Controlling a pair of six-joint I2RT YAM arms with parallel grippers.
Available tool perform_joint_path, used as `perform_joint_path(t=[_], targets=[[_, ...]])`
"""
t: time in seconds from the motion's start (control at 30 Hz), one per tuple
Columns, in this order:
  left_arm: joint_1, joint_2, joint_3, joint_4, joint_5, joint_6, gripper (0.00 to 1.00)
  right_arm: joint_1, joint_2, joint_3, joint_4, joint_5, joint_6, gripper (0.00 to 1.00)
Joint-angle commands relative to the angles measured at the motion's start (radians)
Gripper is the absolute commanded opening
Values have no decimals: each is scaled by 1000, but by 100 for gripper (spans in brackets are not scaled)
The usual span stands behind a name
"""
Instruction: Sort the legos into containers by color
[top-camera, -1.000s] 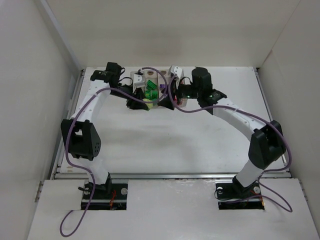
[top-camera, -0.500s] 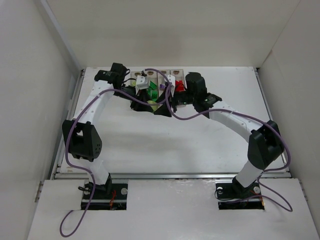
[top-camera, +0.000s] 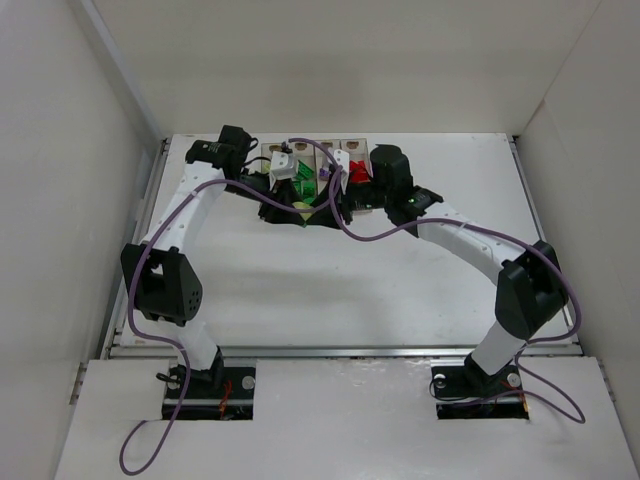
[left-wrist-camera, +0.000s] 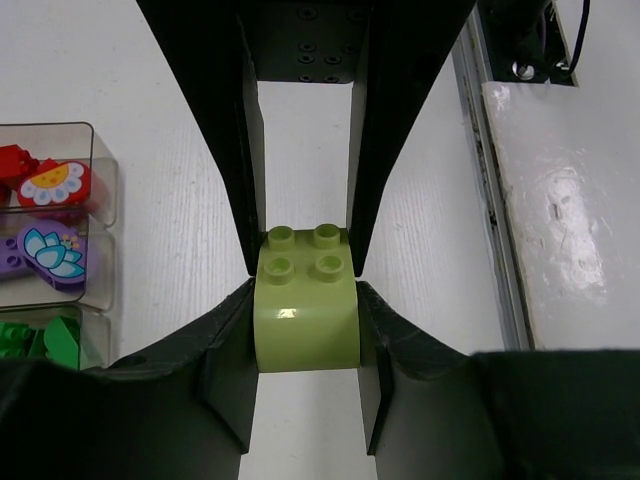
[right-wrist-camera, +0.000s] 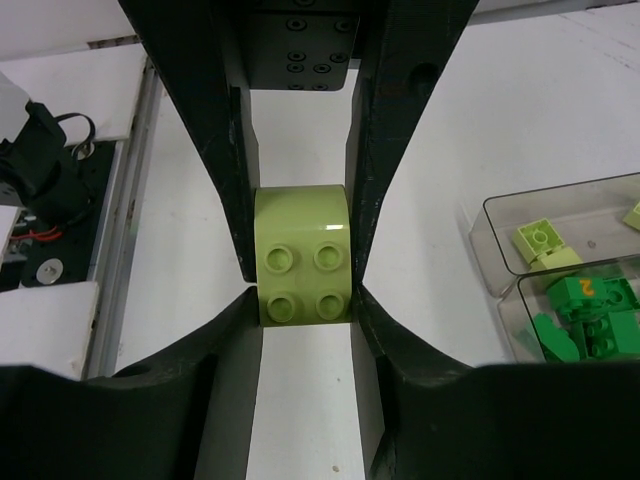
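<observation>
Left pincer (left-wrist-camera: 305, 300) clamps a yellow-green lego (left-wrist-camera: 306, 325), right pincer (right-wrist-camera: 303, 262) the same lego (right-wrist-camera: 303, 240); centre over the yellow-green container (right-wrist-camera: 600, 212) before opening.

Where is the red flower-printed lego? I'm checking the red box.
In the left wrist view, the red flower-printed lego lies at the left edge inside the end compartment of the containers, beside the compartment holding the purple flower lego.
</observation>
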Motion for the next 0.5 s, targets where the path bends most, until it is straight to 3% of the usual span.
perform_joint_path(t=[0.0,0.03,0.13,0.27,0.4,0.47], targets=[[-5,-53,12,-9,29,19,27,18,-8,28,25,12,-4,0],[-5,-53,12,-9,29,19,66,18,-8,28,25,25,-4,0],[-5,-53,12,-9,-17,19,100,18,-17,19,25,26,-4,0],[18,-62,-23,-9,-39,41,100,7,-26,10,25,35,-4,0],[18,-53,-23,-9,-25,51,90,7,-26,10,25,24,5,0],[18,-44,-23,-9,-10,42,75,7,-26,10,25,15,14,0]])
